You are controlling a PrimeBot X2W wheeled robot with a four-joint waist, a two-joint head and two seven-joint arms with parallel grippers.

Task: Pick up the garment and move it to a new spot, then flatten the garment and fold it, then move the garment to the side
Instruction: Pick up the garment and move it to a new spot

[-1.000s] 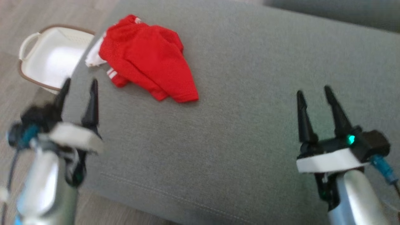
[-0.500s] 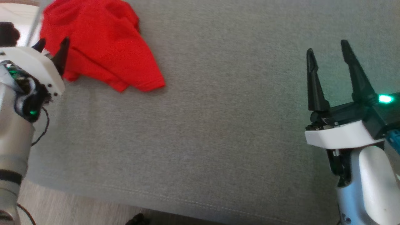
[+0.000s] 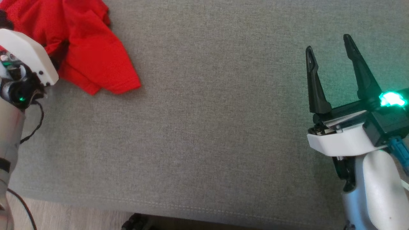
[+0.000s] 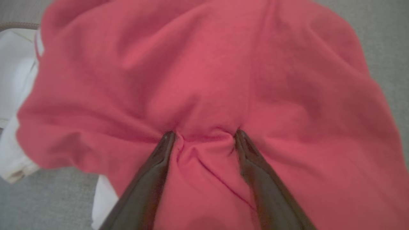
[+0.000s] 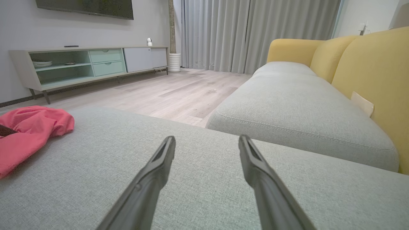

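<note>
A grey fabric cushion (image 5: 198, 191) spreads under the right fingers (image 5: 158, 169). Ahead of them and to the right lies a second grey seat cushion (image 5: 297, 105), with yellow backrests (image 5: 370, 70) at the far right. Straight beyond them, a pale wood floor (image 5: 179, 92) runs to full-length grey curtains (image 5: 255, 32). Ahead to the left, a low cabinet (image 5: 96, 64) with pale green shelves and drawers stands against a light wall (image 5: 25, 32). A dark screen (image 5: 86, 8) hangs above it and a white ribbed pot (image 5: 174, 62) stands at its far end.
</note>
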